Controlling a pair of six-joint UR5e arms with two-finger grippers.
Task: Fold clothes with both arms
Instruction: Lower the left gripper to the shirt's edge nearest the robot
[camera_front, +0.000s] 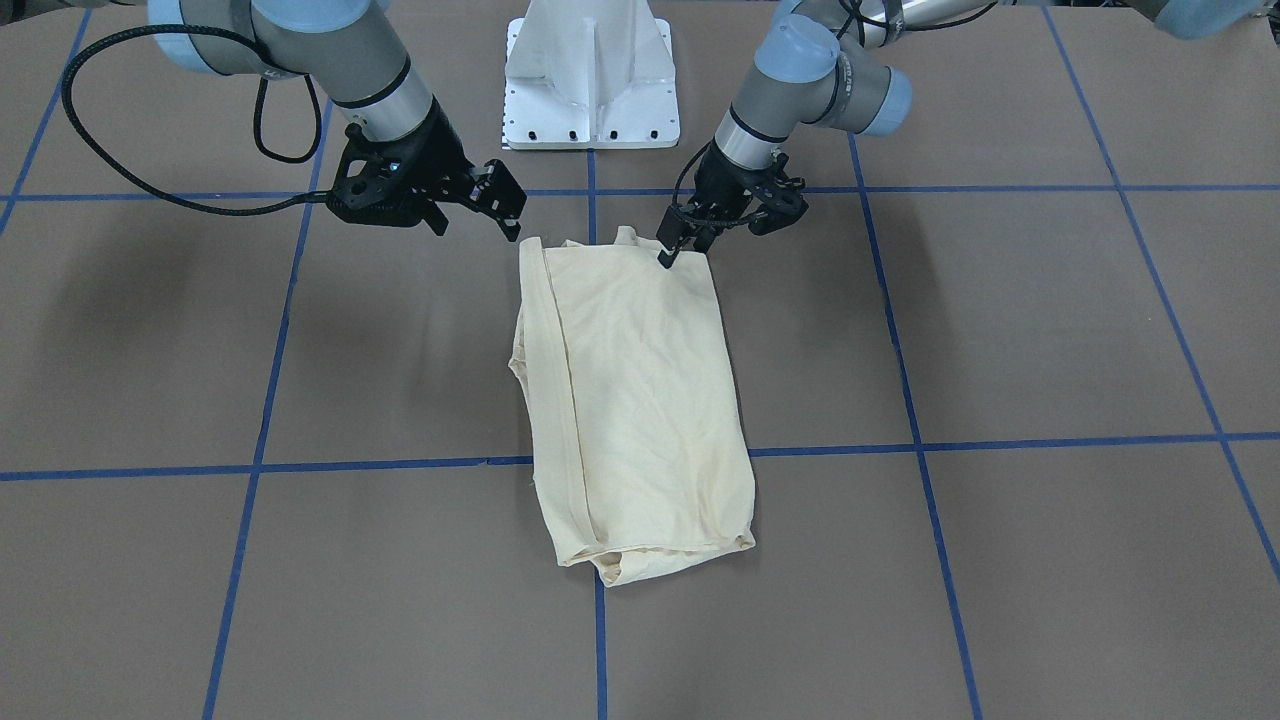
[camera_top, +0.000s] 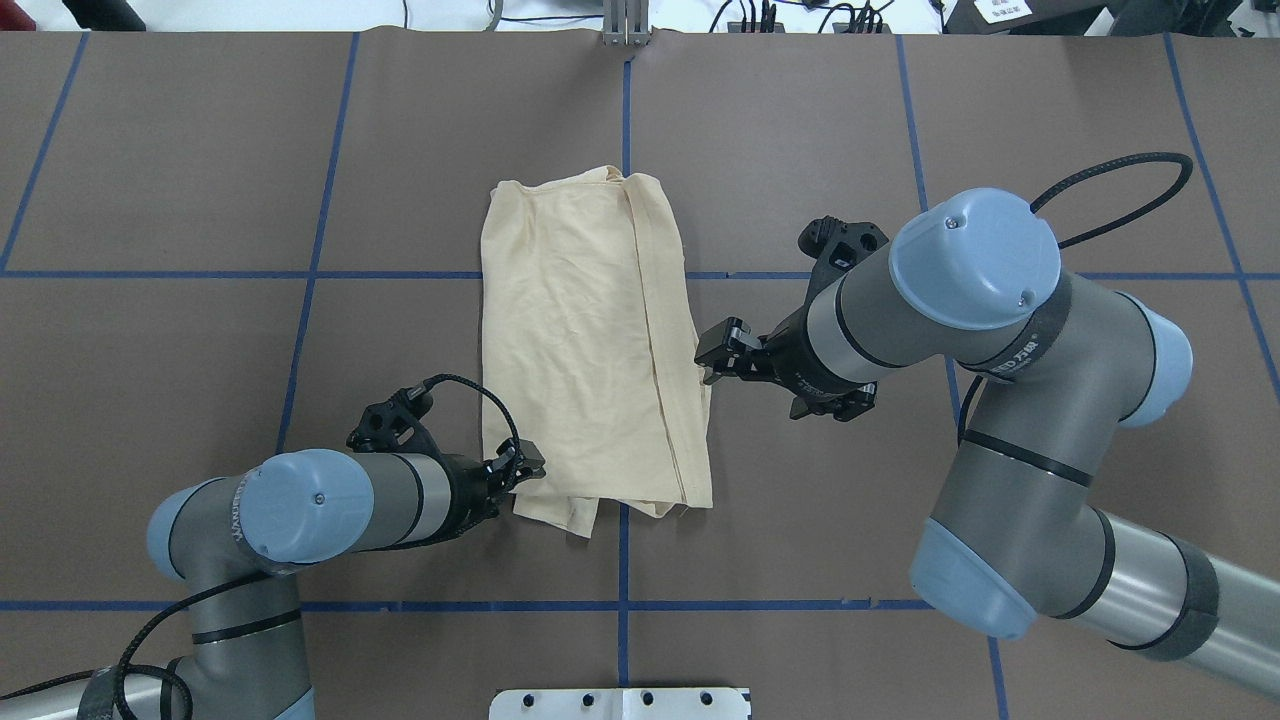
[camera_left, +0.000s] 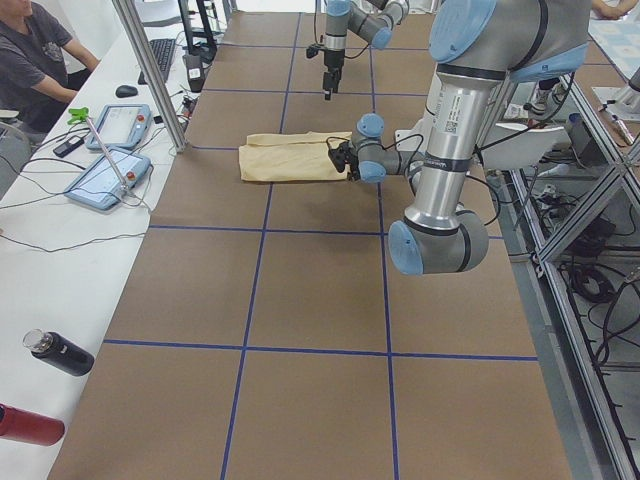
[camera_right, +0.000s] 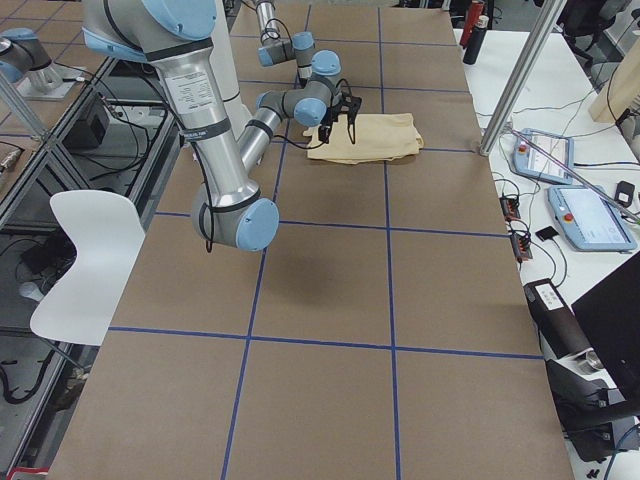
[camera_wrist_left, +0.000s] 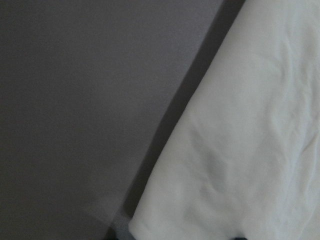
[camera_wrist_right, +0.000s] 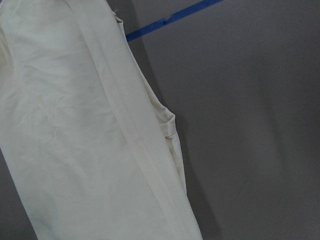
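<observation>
shirt (camera_top: 580, 330) lies folded into a long strip, crosswise fold yet to do i'd say; left pincer (camera_top: 515, 472) at its corner and right pincer (camera_top: 712, 358) beside its edge both gape empty.

Silver-grey arms (camera_top: 1010, 470), light-blue joint caps (camera_top: 975, 260)
</observation>
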